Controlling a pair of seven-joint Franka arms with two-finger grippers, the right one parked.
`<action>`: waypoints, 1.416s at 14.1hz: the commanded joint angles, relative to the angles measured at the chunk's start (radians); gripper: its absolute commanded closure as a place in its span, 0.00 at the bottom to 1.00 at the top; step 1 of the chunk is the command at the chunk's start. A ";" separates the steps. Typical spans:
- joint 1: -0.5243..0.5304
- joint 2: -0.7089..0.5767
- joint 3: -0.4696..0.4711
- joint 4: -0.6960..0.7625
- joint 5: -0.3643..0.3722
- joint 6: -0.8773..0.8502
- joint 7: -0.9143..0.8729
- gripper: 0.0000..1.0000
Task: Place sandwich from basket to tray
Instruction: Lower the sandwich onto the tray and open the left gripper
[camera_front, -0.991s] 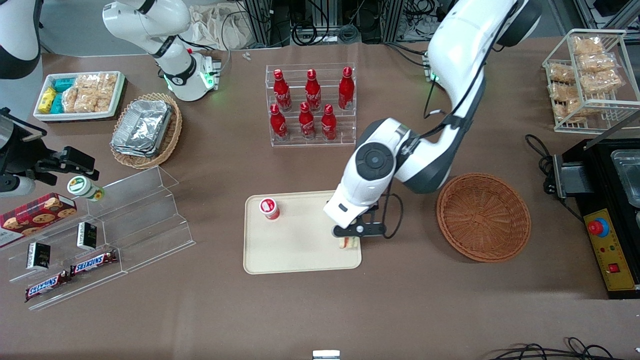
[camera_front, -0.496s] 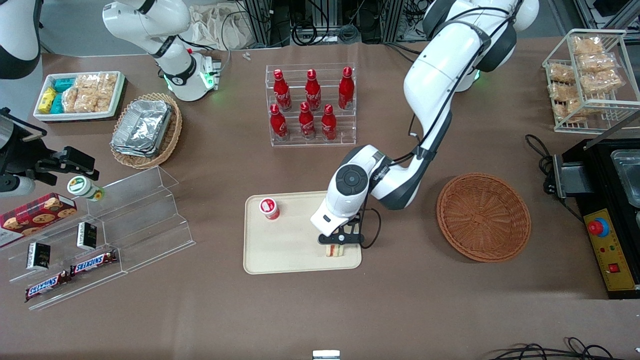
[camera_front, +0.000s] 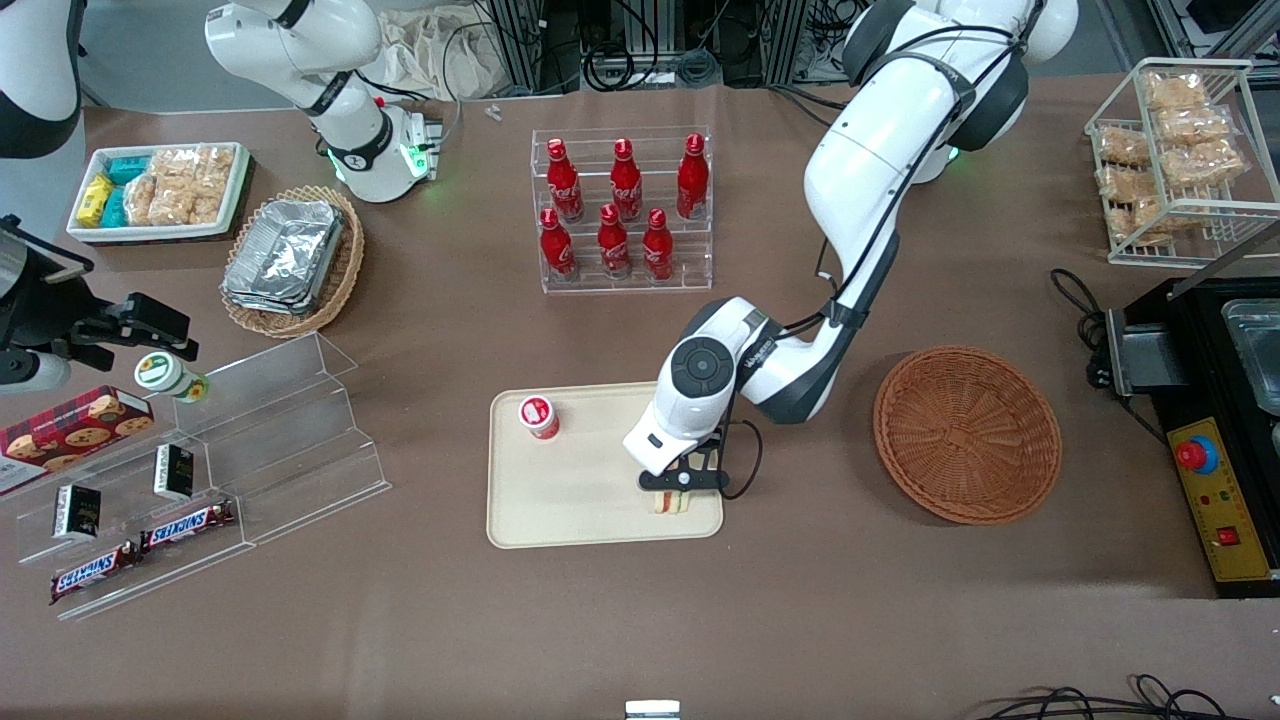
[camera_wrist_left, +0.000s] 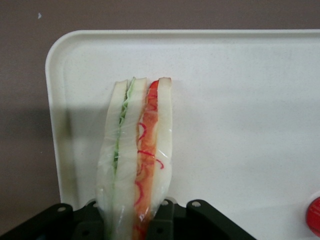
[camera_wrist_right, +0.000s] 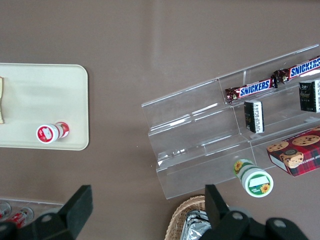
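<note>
1. Now pinched edge-up in the left arm's black two-finger tool (camera_front: 680, 492): clear-wrapped triangular sandwich (camera_wrist_left: 136, 160).
2. Touching the flat cream plastic tray (camera_front: 570, 500), at its corner nearest the round reddish-brown wicker basket (camera_front: 967, 433).

"SNICKERS" read on two bars (camera_wrist_right: 248, 90) on clear stepped shelf (camera_wrist_right: 210, 135). Gripper (camera_front: 676, 497) over tray (camera_front: 560, 500), unlabelled. Bottle (camera_front: 558, 245) script illegible.
</note>
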 joint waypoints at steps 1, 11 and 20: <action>0.001 -0.014 0.007 -0.007 0.022 -0.013 -0.022 0.94; 0.013 -0.073 0.008 -0.022 0.013 -0.068 -0.027 0.00; 0.219 -0.394 0.006 -0.076 0.002 -0.356 0.005 0.01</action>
